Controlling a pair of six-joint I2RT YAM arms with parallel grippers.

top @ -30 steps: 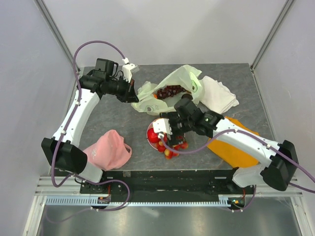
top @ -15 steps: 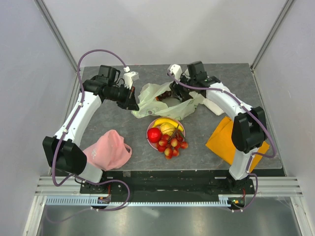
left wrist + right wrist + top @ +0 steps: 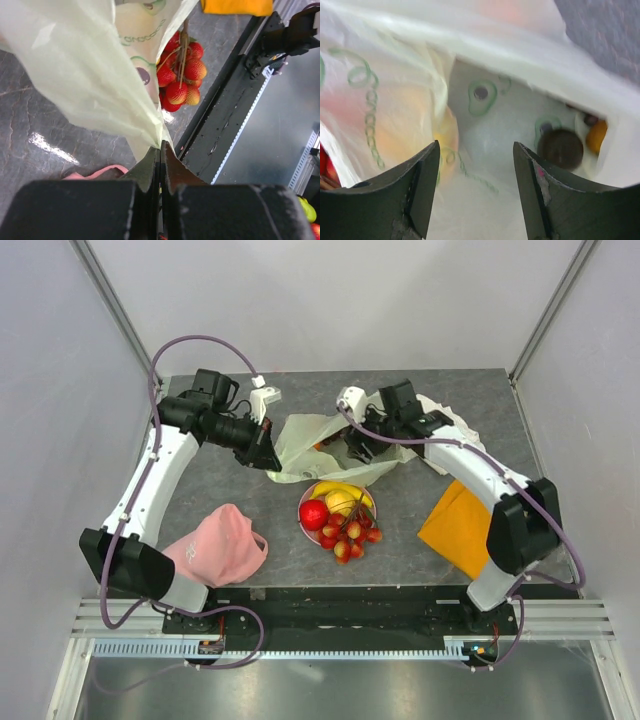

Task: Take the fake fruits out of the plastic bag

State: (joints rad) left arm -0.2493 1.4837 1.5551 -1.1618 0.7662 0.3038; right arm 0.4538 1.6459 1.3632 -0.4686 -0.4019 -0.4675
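Nearest the arms' bases lies a pink cap [image 3: 220,546]. Just past it the plate [image 3: 303,508] already carries a banana [image 3: 340,490], a red apple [image 3: 313,513] and a cluster of red-yellow berries [image 3: 350,538]. An orange cloth [image 3: 462,530] lies off to the right.

Beyond the plate the plastic bag [image 3: 300,435] slumps on the table. The left gripper [image 3: 160,150] has its fingers pressed together on a pinch of the bag's edge, holding the film up like a tent. The right gripper [image 3: 476,150] is poked into the bag's mouth, fingers apart and holding nothing. Deep in the bag ahead of it lie a dark plum [image 3: 560,149] and something small and orange [image 3: 596,136].

I'd expect that film to be limp and slippery, ready to fold over whatever is reached for. The fruits look light, hard and glossy, so the plum wants gripping square across its middle or it may squirt out.

The view inside the bag is blurred. An orange glow behind the film on the left may be another fruit, though I cannot tell. From above, the right arm covers the bag's mouth and part of the white cloth [image 3: 445,410] behind.
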